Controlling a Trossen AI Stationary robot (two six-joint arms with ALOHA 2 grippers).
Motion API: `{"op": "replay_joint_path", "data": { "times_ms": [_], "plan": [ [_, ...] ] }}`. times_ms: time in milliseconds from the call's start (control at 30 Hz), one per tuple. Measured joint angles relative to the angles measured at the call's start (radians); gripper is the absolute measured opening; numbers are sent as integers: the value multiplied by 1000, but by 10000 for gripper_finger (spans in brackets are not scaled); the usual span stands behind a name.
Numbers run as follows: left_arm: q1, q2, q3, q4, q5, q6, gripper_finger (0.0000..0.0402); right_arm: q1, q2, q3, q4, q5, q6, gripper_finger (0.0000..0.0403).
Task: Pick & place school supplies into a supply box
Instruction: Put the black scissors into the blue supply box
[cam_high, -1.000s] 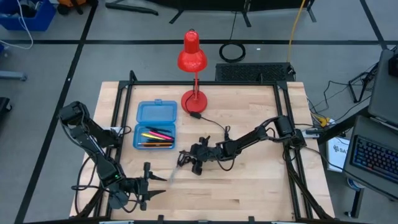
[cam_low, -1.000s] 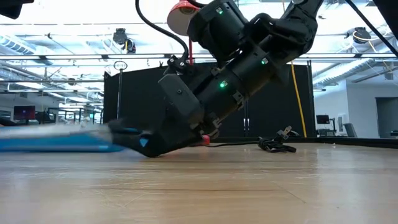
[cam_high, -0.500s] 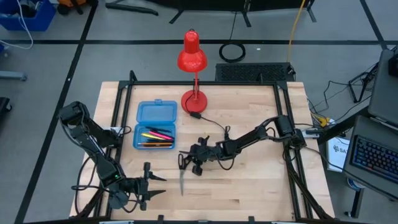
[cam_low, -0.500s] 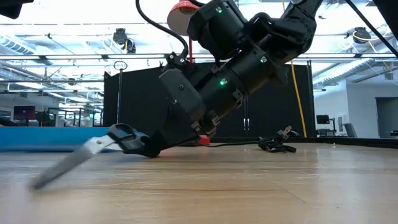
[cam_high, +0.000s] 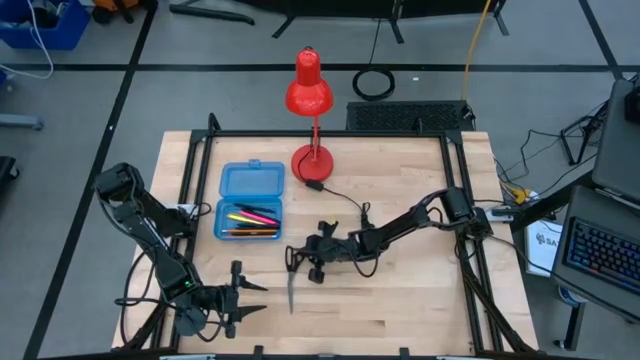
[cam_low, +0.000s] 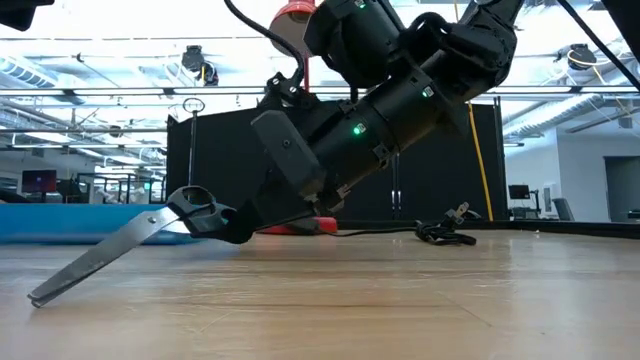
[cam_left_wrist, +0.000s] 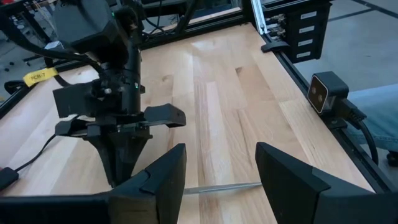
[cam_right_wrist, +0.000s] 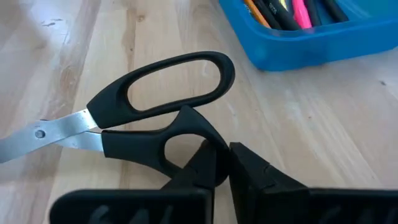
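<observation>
Silver scissors (cam_low: 120, 245) with black handles lie near the middle of the tabletop (cam_high: 400, 300), blades pointing toward its front edge and their tip on the wood, the handle end raised. The right end effector (cam_right_wrist: 221, 165) has pinched shut on the rim of one handle loop, which appears to be why that end sits off the surface: a narrow loop gives the fingers something to bite where flat blades would not.

Just beside it, toward the left rear, the supply box (cam_high: 249, 200) stands open, its translucent blue tray already holding pink, yellow and orange pencils and dark pens (cam_high: 250, 217), the lid folded back toward the far edge. A red desk lamp (cam_high: 310, 95) stands behind, its black cord trailing past the right arm.

The right arm reaches in from the right edge, sloping steeply down to the scissors with the wrist tipped down. The left end effector (cam_left_wrist: 214, 180) waits with fingers spread at the front left corner, holding nothing.
</observation>
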Motion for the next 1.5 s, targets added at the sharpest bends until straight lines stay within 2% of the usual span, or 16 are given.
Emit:
{"op": "replay_joint_path", "data": {
  "times_ms": [233,400,767,967,1067,1233,1367,1500],
  "plan": [
    [0,0,0,0,0,0,200,6,0,0,62,78,-68,13],
    [0,0,0,2,0,3,200,3,-17,0,136,94,-157,12],
    [0,0,0,10,0,7,200,3,-133,0,195,295,-427,5],
    [0,0,0,7,0,0,200,0,-165,0,286,335,-561,5],
    [0,0,0,9,0,0,200,0,-165,0,349,438,-618,5],
    [0,0,0,10,0,1,200,-24,-166,0,391,452,-720,5],
    [0,0,0,10,0,1,200,-46,-166,0,403,423,-828,5],
    [0,0,0,11,-12,2,200,-75,-149,2,418,407,-827,5]
  ]
}}
